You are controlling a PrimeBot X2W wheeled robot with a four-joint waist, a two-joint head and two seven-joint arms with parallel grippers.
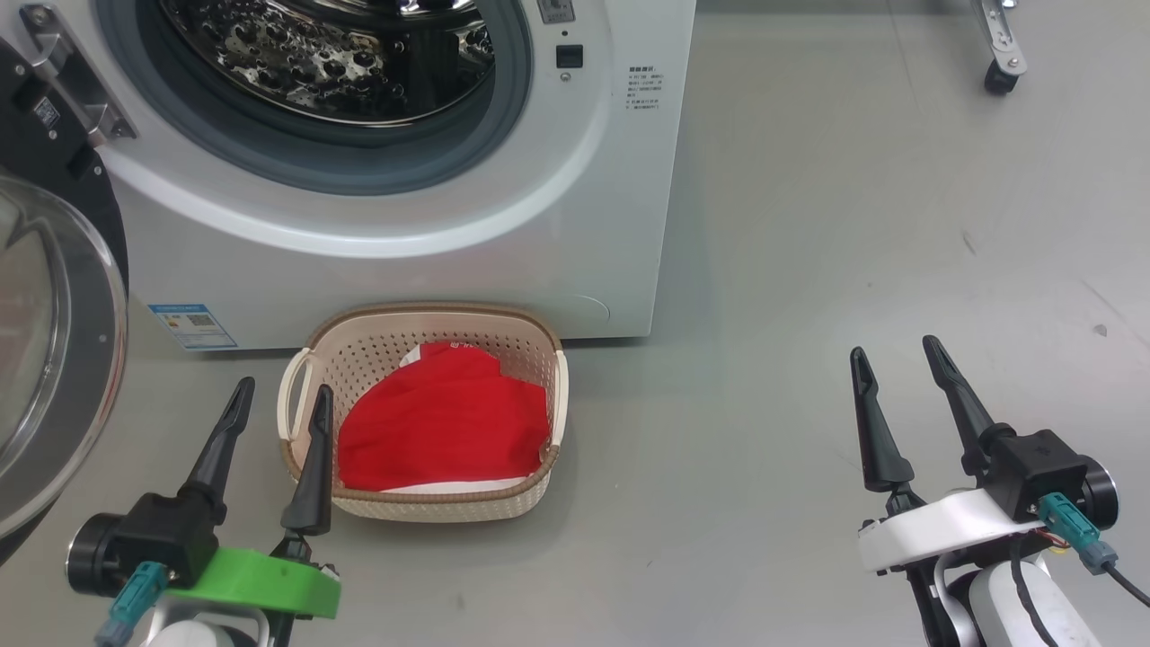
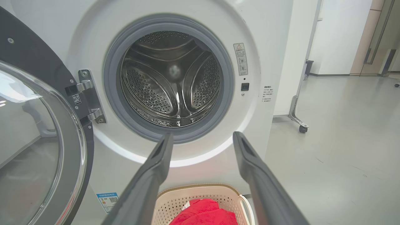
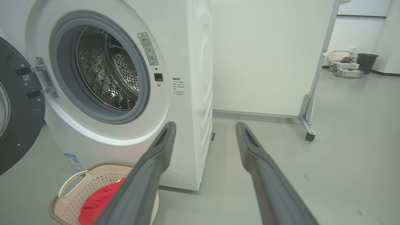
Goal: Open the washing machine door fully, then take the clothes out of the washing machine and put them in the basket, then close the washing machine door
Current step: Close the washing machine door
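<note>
— Since the perforated steel drum [image 2: 168,84] of the big white front-loading washing machine [image 1: 575,225] looks bare and the bright red clothes with white trim [image 1: 440,427] lie in the cream perforated plastic basket with the brown woven-look rim [image 1: 431,311], is only the shutting left?

— I'd judge so. The round door with its glossy black rim and bulging glass window [image 1: 54,359] stands swung wide at the robot's left. The left gripper [image 1: 284,386] and the right gripper [image 1: 894,346] hover spread apart, grasping nothing.

— What might spoil it?

— The basket sits just in front of the machine, below the opening, and the left gripper is right by its handle [image 3: 67,186]. A careless sweep could hook it and tip the clothes out. Slim fingers pushing on curved glass may also skid off, leaving the door unlatched.

— And the drum's lowest front?

— Hidden behind the grey rubber ring [image 2: 113,93], so I cannot rule out a garment there.
</note>
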